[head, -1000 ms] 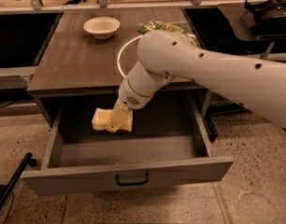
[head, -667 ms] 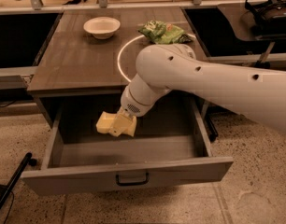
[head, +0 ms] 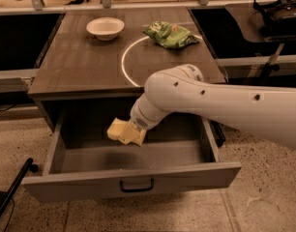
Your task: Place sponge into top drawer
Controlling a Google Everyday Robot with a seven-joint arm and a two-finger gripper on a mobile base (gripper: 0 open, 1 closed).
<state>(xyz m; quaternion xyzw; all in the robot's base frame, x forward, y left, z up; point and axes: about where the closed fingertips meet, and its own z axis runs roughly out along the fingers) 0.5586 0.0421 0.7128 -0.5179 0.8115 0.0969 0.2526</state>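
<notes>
Just left of centre in the frame, the sponge (head: 116, 128) hangs inside the open top drawer (head: 133, 180), clear of the drawer floor, where a soft shadow lies under it. It juts out to the left of the gripper (head: 127, 136), whose jaws are clamped on its right end. Its long axis seems to run roughly along the drawer front. The arm (head: 211, 100) reaches in from the right of the frame, in front of the table (head: 80, 66) edge. Release looks to need only a short drop straight down.
</notes>
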